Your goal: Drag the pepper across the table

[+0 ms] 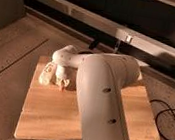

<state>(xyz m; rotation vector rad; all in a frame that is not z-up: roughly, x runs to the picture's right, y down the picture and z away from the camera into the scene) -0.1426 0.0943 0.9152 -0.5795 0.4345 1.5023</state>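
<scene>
My gripper (pixel 62 82) hangs from the white wrist over the far left part of the light-brown wooden table (pixel 52 115), pointing down at its top. A tiny red-orange spot, the pepper (pixel 64 85), shows right under the gripper's tip, mostly hidden by it. I cannot tell whether the gripper touches or holds the pepper. My thick white arm (pixel 104 98) crosses the middle of the table and hides much of it.
A pale cream lumpy item (pixel 46 73) lies just left of the gripper near the table's left edge. Black cables (pixel 166 116) lie on the floor at the right. A dark wall with a pale rail (pixel 137 40) runs behind the table.
</scene>
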